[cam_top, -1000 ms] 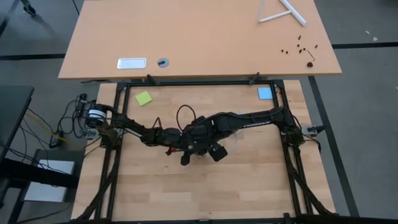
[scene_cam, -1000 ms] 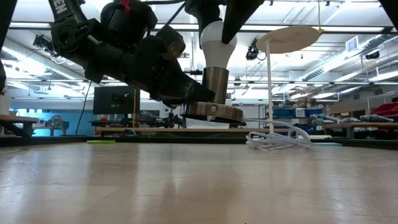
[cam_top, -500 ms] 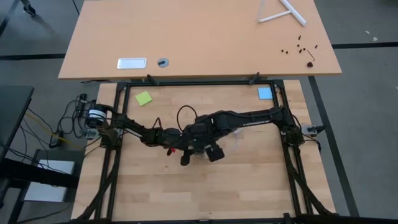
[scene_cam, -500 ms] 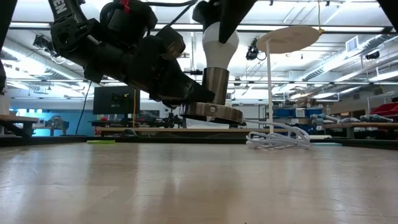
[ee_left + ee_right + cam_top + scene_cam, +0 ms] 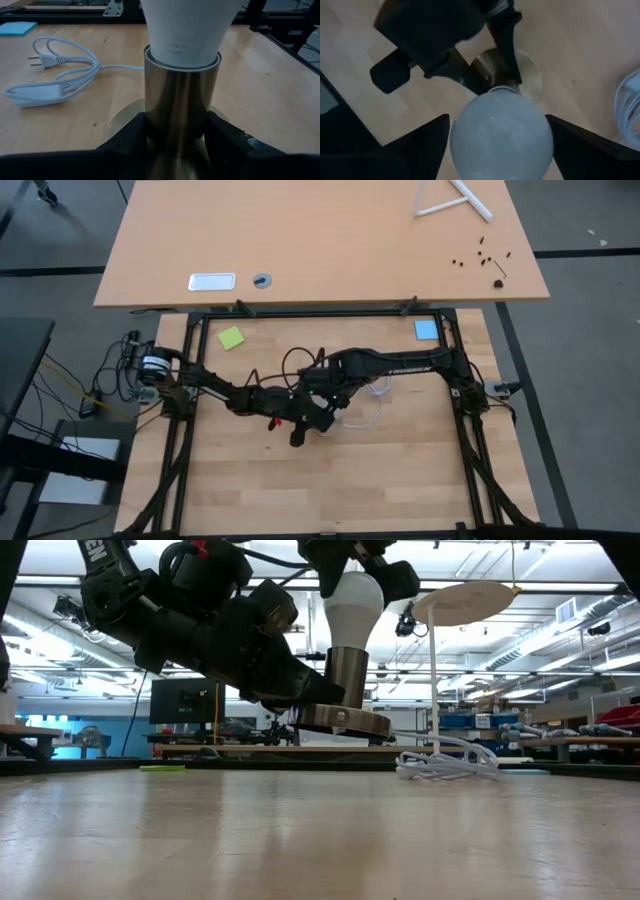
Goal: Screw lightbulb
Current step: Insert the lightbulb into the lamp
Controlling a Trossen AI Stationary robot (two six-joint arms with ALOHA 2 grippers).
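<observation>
The white frosted lightbulb (image 5: 353,610) stands upright with its narrow end down in the brass tube (image 5: 181,100) of a socket on a round brass base (image 5: 345,721). My left gripper (image 5: 177,132) is shut on that tube, near the table's middle (image 5: 318,415). My right gripper (image 5: 497,135) hangs over the bulb, pointing down and open. Its two fingers flank the bulb's round top (image 5: 501,132) closely. My left gripper pinches the socket's brass tube (image 5: 150,125) between its two fingers, low down just above the round base. The fingers come nearly level from the table's left side. The socket stands upright, and in the low view its base seems clear of the table. My right gripper's fingers (image 5: 437,135) stand at the edges of the bulb's widest part; whether they touch it I cannot tell.
The socket's white cord with switch and plug (image 5: 55,75) lies in loose loops on the table right of the socket (image 5: 365,405). A green note (image 5: 231,338) and a blue note (image 5: 426,330) lie at the far corners. Black frame rails (image 5: 470,440) border the table.
My right gripper has rolled about its own downward axis above the bulb, so its wrist block has swung from the near side round toward the far side. The bulb, the socket and my left gripper have stayed in place.
</observation>
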